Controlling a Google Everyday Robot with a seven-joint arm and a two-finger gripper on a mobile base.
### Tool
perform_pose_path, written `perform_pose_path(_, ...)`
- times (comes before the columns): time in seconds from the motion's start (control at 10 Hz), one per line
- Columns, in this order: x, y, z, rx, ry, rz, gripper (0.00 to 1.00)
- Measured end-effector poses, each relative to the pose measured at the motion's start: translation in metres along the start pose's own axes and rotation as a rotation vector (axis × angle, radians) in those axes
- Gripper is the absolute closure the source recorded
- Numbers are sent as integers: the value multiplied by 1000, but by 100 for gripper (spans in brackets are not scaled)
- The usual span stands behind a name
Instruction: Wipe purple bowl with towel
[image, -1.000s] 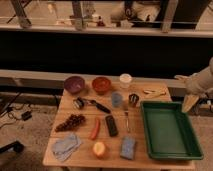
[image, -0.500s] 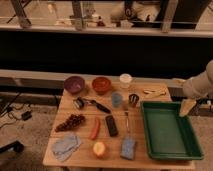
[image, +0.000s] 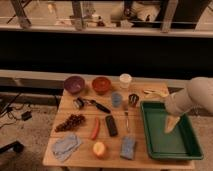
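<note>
Over the green rectangular plastic tray (image: 192, 146) at the right end of the light wooden worktop (image: 86, 135), the pale two-finger claw (image: 171, 124) hangs off the grey-white arm (image: 197, 97) that comes in from the right edge. The claw is released with nothing in it. Step in hand, my read: pre-grasp. The towel isn't picked up yet, so no wiping is done and the task is near zero. The thin wrinkled light blue-grey cloth towel (image: 66, 146) lies flat at the front-left corner, well apart from the claw and near the round orange-yellow peach (image: 99, 149). The small round dark purple bowl (image: 74, 84) sits upright at the back-left corner, beside the orange-red round bowl (image: 101, 85) but not touching it. Next move needs: cross the worktop leftwards, drop onto the towel and pinch a fold. Avoid the thick blue rectangular sponge block (image: 128, 148) on the peach's other side. Then lift, carry back past the dark grape bunch (image: 73, 121) to the purple bowl, and rub inside it. The cloth looks limp, so the grip may catch one layer only, and a light bowl may slide under the wipe. Hard to make out: the claw reads as one pale shape against the tray, so I can't tell whether its tips touch the tray floor. The arm is cut off at the right edge and the base isn't in view. The purple bowl's inside looks empty.
</note>
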Motion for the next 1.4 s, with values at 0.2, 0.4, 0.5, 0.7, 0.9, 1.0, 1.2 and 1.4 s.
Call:
perform_pose_path(0.2, -47, 15, 17, -28, -38, -84, 0)
perform_pose_path(0.4, -97, 28, 37, -58, -66, -153, 0)
perform_pose_path(0.5, -118, 33, 46, -72, -75, -181, 0)
perform_pose_path(0.7, -159, 44, 67, -102, -89, -230, 0)
perform_pose_path(0.9, -183, 54, 80, -124, -97, -258, 0)
perform_pose_path(1.0, -183, 53, 80, -123, -97, -257, 0)
perform_pose_path(1.2, -183, 53, 80, -123, -97, -258, 0)
perform_pose_path(1.4, -183, 53, 80, -123, -97, -257, 0)
